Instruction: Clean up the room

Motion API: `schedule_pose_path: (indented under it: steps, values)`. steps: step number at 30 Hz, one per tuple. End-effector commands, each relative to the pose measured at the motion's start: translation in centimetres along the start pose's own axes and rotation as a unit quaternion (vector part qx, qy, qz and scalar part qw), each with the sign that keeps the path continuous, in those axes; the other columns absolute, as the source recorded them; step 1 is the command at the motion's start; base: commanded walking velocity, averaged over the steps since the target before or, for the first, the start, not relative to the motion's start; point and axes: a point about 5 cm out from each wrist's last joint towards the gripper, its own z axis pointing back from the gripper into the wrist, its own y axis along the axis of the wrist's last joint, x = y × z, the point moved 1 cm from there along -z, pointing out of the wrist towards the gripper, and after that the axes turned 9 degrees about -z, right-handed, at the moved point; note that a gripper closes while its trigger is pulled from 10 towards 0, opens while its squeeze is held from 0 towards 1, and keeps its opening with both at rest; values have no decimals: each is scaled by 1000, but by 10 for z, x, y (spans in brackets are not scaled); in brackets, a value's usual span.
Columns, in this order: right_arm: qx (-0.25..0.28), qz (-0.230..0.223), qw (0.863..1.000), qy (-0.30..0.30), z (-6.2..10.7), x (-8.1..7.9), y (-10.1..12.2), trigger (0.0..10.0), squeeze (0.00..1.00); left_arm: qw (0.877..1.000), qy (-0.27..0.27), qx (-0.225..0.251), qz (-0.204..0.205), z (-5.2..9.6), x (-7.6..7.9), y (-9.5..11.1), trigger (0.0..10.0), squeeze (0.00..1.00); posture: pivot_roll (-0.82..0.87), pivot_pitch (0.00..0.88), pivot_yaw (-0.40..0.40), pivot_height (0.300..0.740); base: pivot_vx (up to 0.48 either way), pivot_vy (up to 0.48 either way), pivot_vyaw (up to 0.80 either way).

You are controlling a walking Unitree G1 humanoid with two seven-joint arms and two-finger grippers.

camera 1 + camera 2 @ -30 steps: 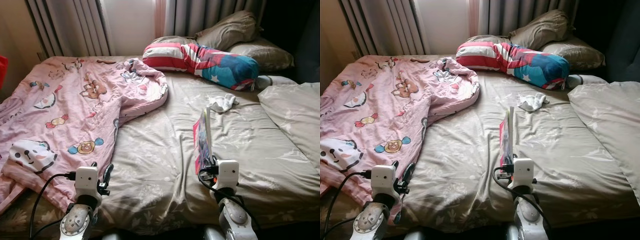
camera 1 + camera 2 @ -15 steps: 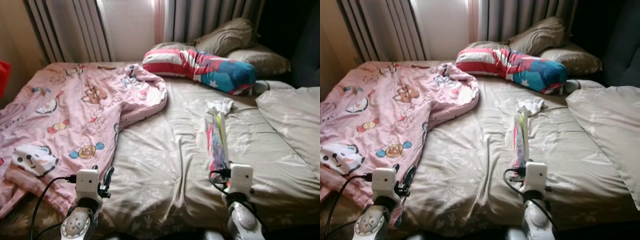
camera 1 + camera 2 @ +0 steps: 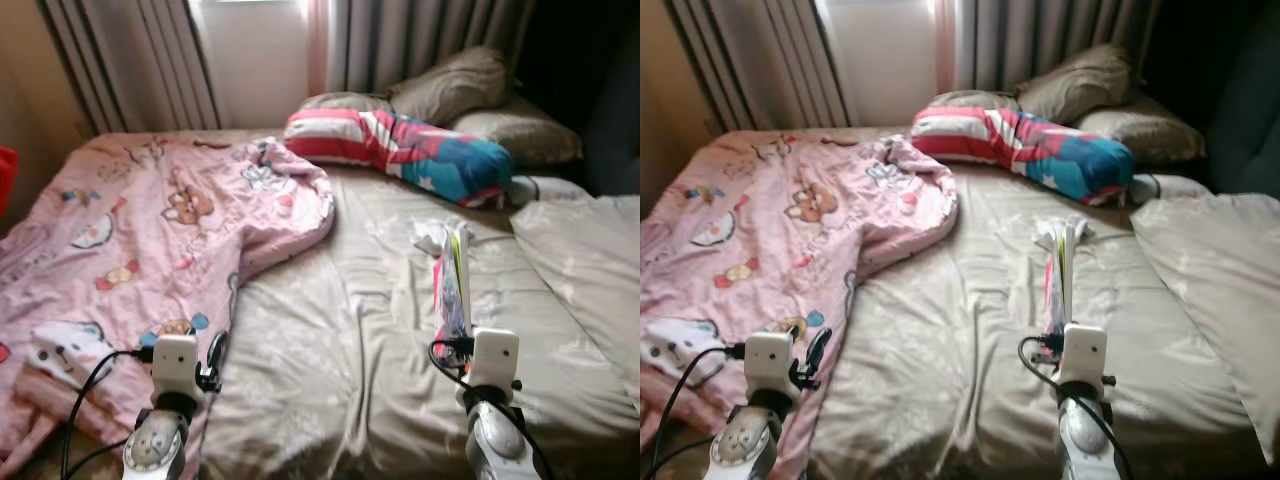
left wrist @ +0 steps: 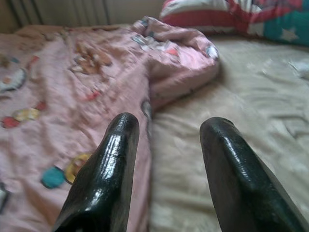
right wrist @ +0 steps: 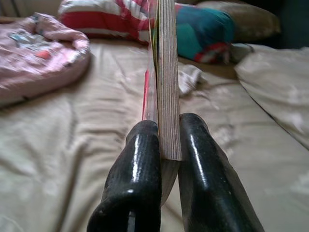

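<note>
Book [image 5: 167, 87] stood edge-on, clamped between right gripper [image 5: 169, 140] fingers above bed [image 3: 330, 330]; left gripper [image 4: 166, 145] fingers apart.

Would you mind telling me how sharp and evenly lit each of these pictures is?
Left eye view: soft overall, the window glaring white, the top right corner nearly black. Right eye view: the same softness and glare. Left wrist view: the pink blanket is smeared, the left claw open and glossy. Right wrist view: the right claw gripping the book is crisp, the bed behind blurred.
</note>
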Motion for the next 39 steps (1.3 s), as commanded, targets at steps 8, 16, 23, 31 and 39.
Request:
schedule_pose_path:
  steps: [8, 16, 23, 31, 39]
  values:
    - [40, -11, 999, 28, -7, -14, 21, 10000, 0, 1000, 7, -5, 8, -1, 2, -5, 10000, 0, -22, 0, -33, 734, 0, 0, 0]
    - [43, -10, 998, 41, -7, -19, 21, 10000, 0, 1000, 6, -5, 11, 1, 4, -6, 10000, 0, -17, 0, -39, 734, 0, 0, 0]
    - [42, -17, 998, 48, -6, -22, 19, 10000, 0, 1000, 6, -6, 10, 3, 3, -8, 10000, 0, -12, 0, -34, 734, 0, 0, 0]
    - [33, -22, 999, 35, -6, -18, 15, 10000, 0, 1000, 2, -2, 3, 2, 1, -6, 10000, 0, -14, 0, -28, 734, 0, 0, -225]
    - [32, -21, 999, 35, -3, -18, 12, 10000, 0, 1000, 1, -1, 1, 2, 1, -6, 10000, 0, -12, 0, -27, 734, 0, 0, -563]
